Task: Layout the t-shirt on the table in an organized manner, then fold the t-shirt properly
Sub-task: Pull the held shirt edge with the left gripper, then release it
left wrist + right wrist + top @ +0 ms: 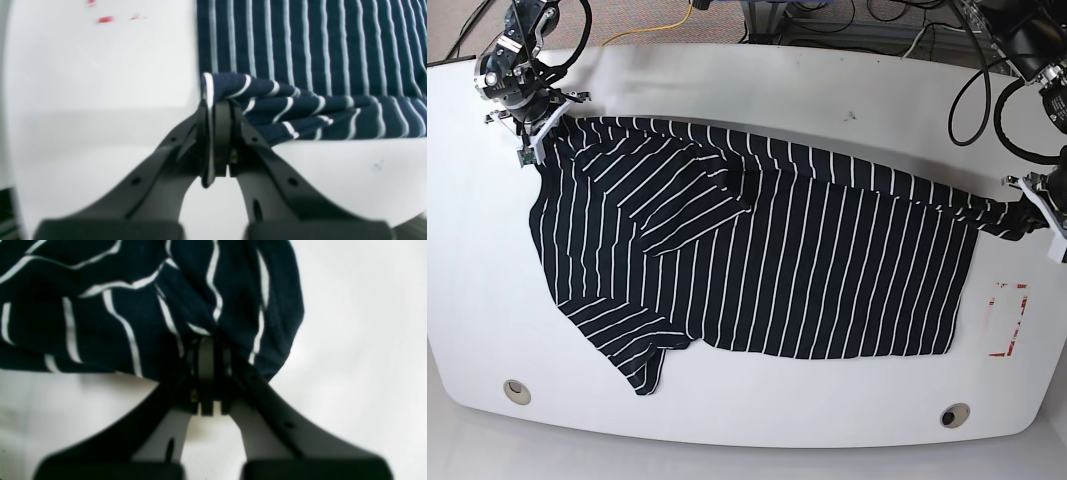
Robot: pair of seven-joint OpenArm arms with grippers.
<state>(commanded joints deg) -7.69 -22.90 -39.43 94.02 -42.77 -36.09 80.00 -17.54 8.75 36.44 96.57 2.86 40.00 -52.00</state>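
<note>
The dark striped t-shirt (pixel 767 260) lies spread across the white table (pixel 747 90), one sleeve pointing to the near left. At the table's right side my left gripper (pixel 1019 212) is shut on a stretched corner of the t-shirt (pixel 300 110), and its fingers (pixel 217 133) pinch the hem. Over at the far left corner my right gripper (pixel 539 128) is shut on another corner of the t-shirt (pixel 140 306), its fingers (pixel 206 373) closed on bunched cloth. The cloth runs taut between the two grippers along the far edge.
A red rectangular mark (pixel 1008 318) sits on the table near the right edge, also seen as a blurred red mark (pixel 105 19) in the left wrist view. Two round metal holes (pixel 517 390) (pixel 954 414) lie near the front edge. Cables hang beyond the far edge.
</note>
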